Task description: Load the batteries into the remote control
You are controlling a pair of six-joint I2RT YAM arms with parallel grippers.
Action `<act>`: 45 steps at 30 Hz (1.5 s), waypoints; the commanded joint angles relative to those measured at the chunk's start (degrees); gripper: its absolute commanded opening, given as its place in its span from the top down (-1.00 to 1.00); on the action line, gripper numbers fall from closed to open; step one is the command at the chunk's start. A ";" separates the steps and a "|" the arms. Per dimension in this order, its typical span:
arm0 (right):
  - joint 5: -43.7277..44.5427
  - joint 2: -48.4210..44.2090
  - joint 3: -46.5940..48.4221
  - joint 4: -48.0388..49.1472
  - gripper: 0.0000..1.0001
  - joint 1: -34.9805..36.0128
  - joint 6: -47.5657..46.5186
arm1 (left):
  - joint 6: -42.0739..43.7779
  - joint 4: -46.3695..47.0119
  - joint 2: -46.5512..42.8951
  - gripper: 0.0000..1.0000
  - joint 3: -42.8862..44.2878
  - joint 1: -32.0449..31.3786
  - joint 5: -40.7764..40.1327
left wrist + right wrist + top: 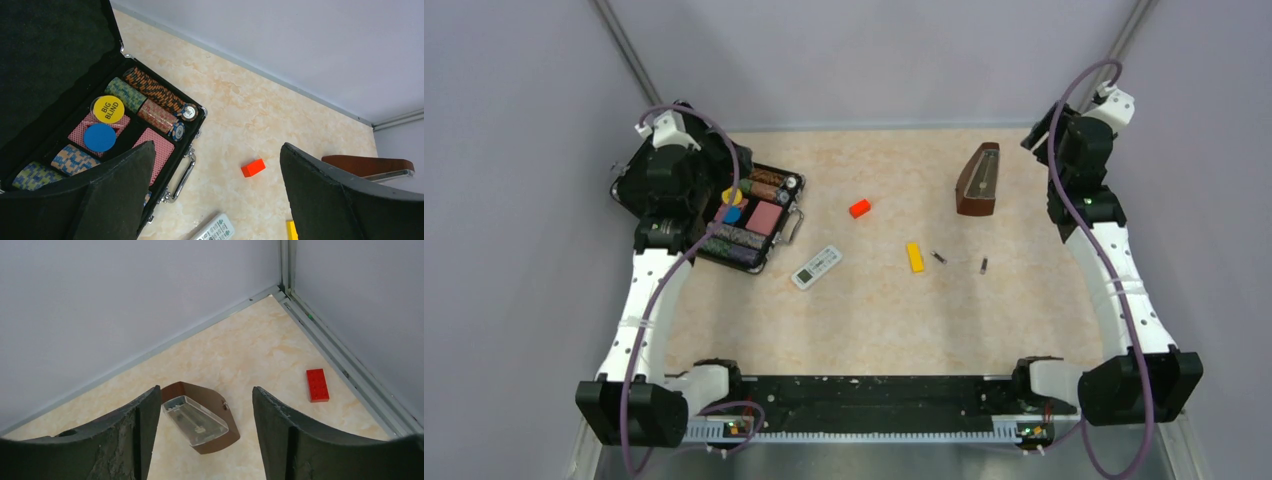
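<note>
The white remote control (816,267) lies button side up, left of the table's middle; its button end shows at the bottom of the left wrist view (215,231). Two small dark batteries (939,257) (984,266) lie loose on the table to its right, just past a yellow block (914,257). My left gripper (217,147) hangs open and empty over the edge of the poker chip case, well back and left of the remote. At the far right corner my right gripper (206,390) is open and empty above the metronome, far from the batteries.
An open black poker chip case (749,215) sits at the far left. A brown metronome (978,180) (200,422) stands at the far right. A red block (859,208) (253,167) lies behind the remote, and a flat red brick (317,385) lies by the right wall.
</note>
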 commanded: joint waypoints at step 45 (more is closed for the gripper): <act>-22.47 -0.55 -0.38 -1.93 -0.93 -0.04 1.83 | 30.98 -11.09 34.15 -0.65 -5.32 -28.72 -3.30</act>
